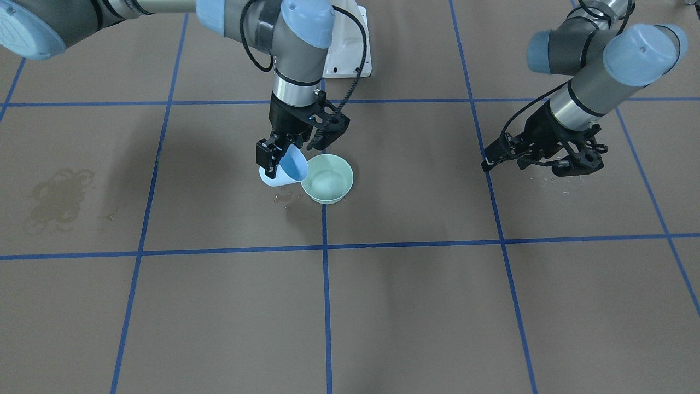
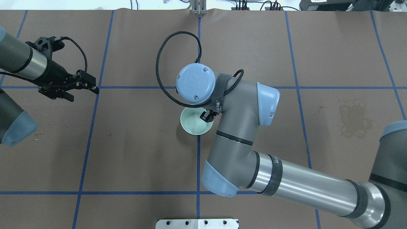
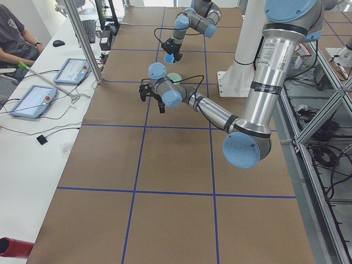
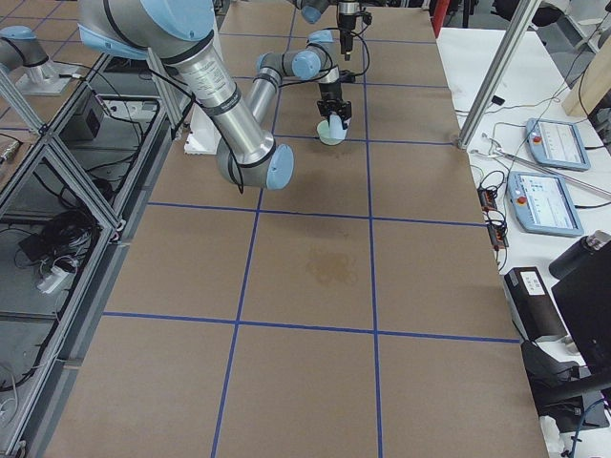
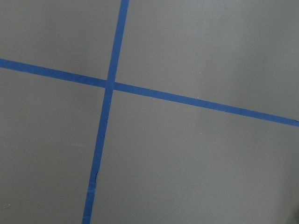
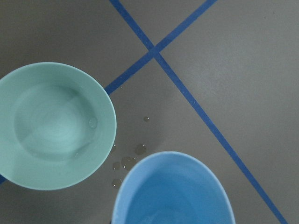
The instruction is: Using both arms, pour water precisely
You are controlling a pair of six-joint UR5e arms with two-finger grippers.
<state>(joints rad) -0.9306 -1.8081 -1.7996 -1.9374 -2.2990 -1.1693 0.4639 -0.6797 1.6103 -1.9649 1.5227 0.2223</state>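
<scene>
The right arm [image 1: 295, 49] reaches to the middle of the worktop [image 1: 415, 317]. The jaws of the right gripper [image 1: 272, 156] are closed around the sides of a blue cup [image 1: 287, 168]. The cup is off the worktop and tipped toward a green bowl [image 1: 328, 179] just beside it. The bowl stands upright on a blue tape line [image 1: 326, 306].

The water [image 6: 60, 133] lies in the bottom of the bowl. It shows only as a faint shine with one small bubble. A few drops [image 6: 127, 161] sit on the worktop between the cup and the bowl.

The left arm [image 1: 618, 71] is well apart, toward the left end of the worktop. The left gripper [image 2: 90, 86] hangs over a spot where two tape lines cross. Nothing shows in its jaws, and they are open.
</scene>
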